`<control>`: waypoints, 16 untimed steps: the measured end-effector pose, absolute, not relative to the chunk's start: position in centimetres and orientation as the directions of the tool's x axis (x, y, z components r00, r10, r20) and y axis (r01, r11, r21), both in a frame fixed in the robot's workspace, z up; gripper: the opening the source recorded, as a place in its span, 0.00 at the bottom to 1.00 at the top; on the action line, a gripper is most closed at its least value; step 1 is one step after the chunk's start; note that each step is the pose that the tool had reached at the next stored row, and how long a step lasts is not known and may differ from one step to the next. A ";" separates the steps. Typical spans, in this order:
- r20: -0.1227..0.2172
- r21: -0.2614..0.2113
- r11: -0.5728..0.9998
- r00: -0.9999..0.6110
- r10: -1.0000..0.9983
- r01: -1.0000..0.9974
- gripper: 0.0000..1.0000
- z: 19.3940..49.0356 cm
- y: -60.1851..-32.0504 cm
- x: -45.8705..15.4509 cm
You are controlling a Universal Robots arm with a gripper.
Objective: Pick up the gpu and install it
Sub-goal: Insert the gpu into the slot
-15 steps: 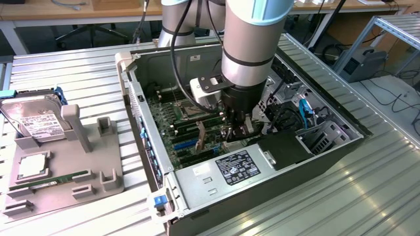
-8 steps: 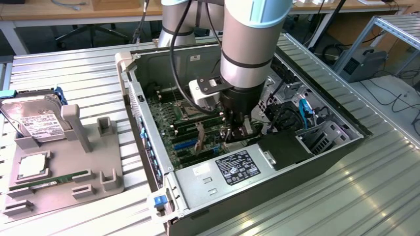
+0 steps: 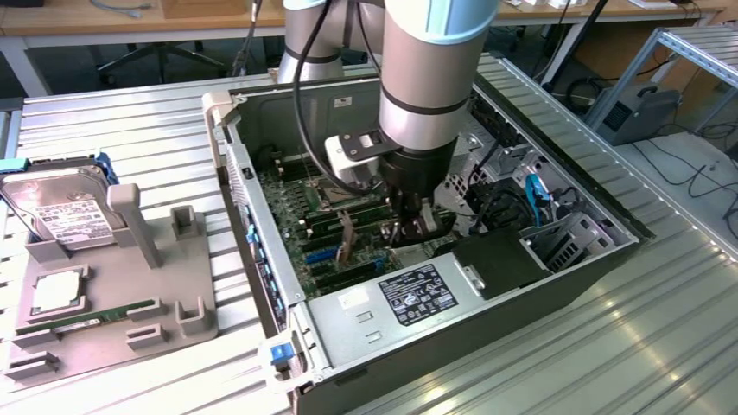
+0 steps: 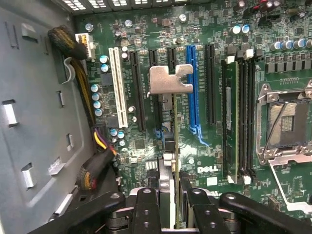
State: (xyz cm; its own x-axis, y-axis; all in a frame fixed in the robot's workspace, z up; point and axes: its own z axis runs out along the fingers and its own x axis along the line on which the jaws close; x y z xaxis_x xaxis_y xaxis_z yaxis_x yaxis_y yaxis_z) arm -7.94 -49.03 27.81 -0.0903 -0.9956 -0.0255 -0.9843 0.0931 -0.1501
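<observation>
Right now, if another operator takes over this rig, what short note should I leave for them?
Gripper: shut on the gpu, held edge-on inside the open computer case.
GPU: over the motherboard, its pale metal bracket beside the blue slot. Whether it touches a slot cannot be told.
Done: gpu picked up and carried into the case.
Left: gpu is not yet seated in a slot.
On the grey tray outside: hard drive, memory stick.

White "DELL" lettering stands on the green motherboard (image 4: 214,161); the power supply's label (image 3: 417,293) cannot be read.
</observation>
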 end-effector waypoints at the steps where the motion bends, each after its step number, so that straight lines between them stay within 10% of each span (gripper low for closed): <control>1: -0.025 -0.150 0.093 -0.090 -0.996 -0.984 0.27 27.8 -49.0 -8.0; 16: -0.025 -0.150 0.093 -0.090 -0.996 -0.984 0.27 27.8 -48.9 -9.2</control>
State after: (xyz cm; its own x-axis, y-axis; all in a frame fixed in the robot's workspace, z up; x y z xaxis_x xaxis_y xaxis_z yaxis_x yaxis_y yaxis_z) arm -9.22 -48.86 27.77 -0.0903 -0.9956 -0.0254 -0.9843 0.0931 -0.1501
